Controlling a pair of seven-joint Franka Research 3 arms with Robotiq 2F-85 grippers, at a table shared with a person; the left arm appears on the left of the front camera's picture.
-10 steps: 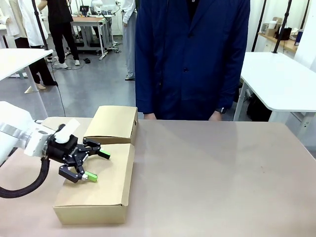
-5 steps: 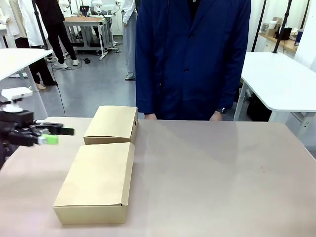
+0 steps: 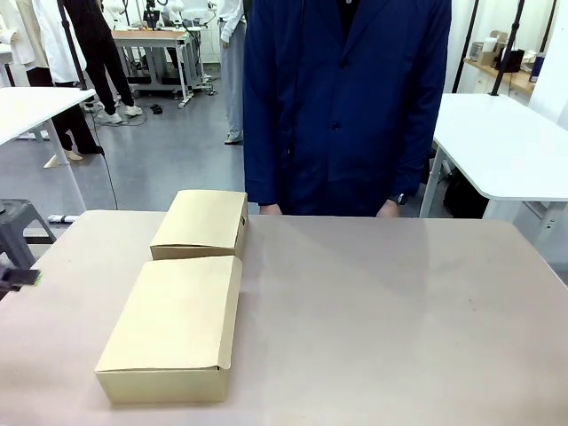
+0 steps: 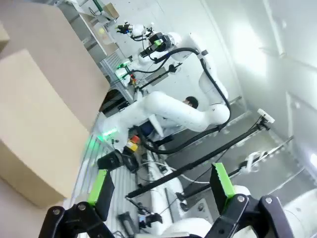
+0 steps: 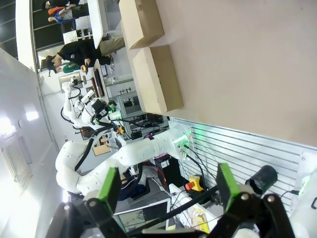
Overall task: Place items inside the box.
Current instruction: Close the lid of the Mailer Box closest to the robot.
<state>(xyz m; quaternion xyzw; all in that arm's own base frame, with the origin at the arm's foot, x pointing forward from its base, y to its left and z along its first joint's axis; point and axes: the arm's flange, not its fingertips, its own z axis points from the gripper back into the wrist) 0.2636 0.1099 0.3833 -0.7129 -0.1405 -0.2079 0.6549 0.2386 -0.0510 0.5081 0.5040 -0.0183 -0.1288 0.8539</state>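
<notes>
Left end effector spreading wide, empty, pulled off past the counter edge. Right end effector likewise gaping, gripping nothing. Sitting closed near the counter's left side: two tan cardboard boxes, touching end to end. Probably light, stiff, creasing under pinch; lifting the lid by its front flap edge seeming wisest.

In the left wrist view the left gripper is spread wide, its two green-padded fingers well apart with nothing between them. In the front view a dark part of the left arm shows at the far left edge, with a green pad tip beside it. In the right wrist view the right gripper is likewise spread wide and empty, green pads facing inward
</notes>
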